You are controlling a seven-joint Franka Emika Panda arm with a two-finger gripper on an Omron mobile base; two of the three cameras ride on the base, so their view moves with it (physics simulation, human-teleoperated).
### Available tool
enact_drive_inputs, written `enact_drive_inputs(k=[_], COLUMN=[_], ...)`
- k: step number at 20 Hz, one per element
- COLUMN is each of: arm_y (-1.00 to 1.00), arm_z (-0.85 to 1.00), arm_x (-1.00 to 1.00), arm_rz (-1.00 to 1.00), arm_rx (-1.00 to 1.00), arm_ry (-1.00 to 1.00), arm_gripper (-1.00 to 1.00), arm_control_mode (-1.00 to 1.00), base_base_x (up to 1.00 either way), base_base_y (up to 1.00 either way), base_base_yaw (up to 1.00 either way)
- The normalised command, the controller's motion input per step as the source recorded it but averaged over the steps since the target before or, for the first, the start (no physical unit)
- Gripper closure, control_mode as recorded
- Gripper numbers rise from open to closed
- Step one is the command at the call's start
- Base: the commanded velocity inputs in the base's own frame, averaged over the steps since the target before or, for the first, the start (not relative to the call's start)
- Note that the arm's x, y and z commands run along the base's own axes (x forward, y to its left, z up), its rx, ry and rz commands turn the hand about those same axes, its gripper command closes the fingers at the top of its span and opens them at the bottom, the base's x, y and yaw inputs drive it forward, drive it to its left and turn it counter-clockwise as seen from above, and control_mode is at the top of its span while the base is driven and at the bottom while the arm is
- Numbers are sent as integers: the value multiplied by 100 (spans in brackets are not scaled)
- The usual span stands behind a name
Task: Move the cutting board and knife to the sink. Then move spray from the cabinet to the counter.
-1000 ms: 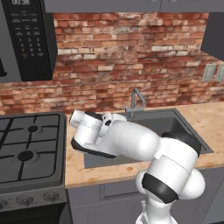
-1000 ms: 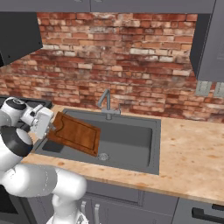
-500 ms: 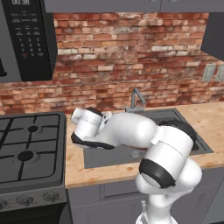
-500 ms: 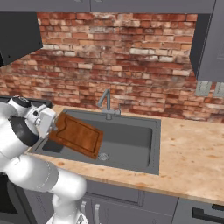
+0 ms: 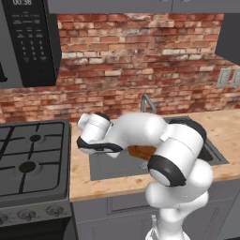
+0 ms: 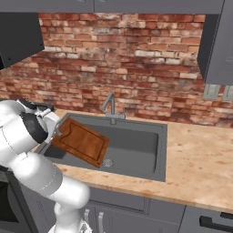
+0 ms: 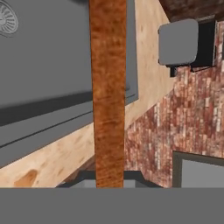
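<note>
Cutting board [image 6: 82, 142] hangs tilted over the sink [image 6: 136, 150], clamped in the pincer [image 6: 55, 133].

The pincer is closed on the board's left end, and the board slants down into the left half of the basin, its far end near the drain. The faucet [image 6: 109, 107] stands at the worktop's [image 6: 200, 159] back edge, by the brick wall. On the left, the microwave [image 5: 30, 42] clock reads 00:38, above the stove [image 5: 28, 159].
</note>
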Motion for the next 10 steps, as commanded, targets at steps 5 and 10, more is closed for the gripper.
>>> enact_drive_inputs(k=[5, 10], arm_y=[-8, -8], arm_z=[-4, -2], arm_x=[19, 21], arm_rz=[-3, 0], arm_rx=[0, 0], arm_ry=[1, 1], arm_gripper=[100, 100], arm_control_mode=[-100, -100], base_base_x=[0, 0], base_base_y=[0, 0], base_base_yaw=[0, 0])
